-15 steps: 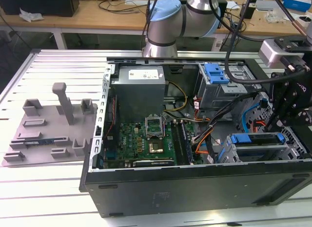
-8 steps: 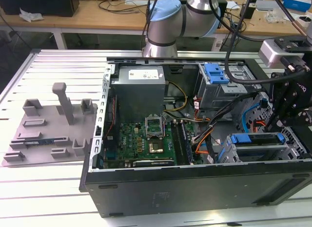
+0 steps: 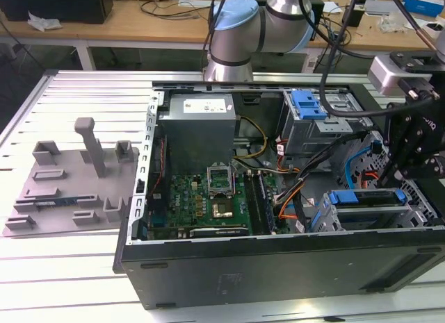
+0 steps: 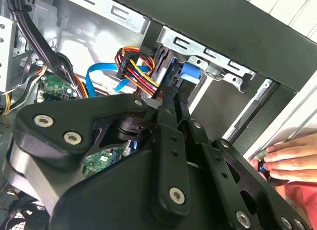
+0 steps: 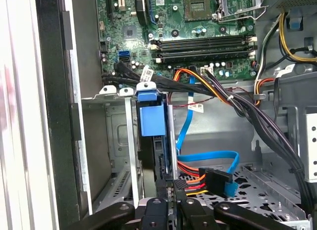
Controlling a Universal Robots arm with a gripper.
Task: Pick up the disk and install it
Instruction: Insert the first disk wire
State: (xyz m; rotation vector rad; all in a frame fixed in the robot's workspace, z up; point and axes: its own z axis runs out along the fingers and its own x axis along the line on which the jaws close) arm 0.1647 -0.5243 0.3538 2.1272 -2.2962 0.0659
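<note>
Both fingers of the black gripper (image 5: pixel 170 186) pinch the rear edge of the blue-framed silver hard disk (image 5: pixel 151 118), edge-on in the grey metal cage (image 5: pixel 116 141) just ahead. It is probably rigid, dense and shock-sensitive: hold its frame.

Eyes on disk (image 5: pixel 151 118): carrier blue plastic, smooth, slight gloss. Drive cage (image 5: pixel 115 141): bare sheet metal, dull grey. Cables (image 5: pixel 190 173): slick coloured plastic sheath. Case wall (image 3: pixel 278 267): matt black. Table (image 3: pixel 62 281): ribbed pale metal, bright sheen. My arm joint (image 3: pixel 236 38): smooth silver-grey, blue cap.
</note>
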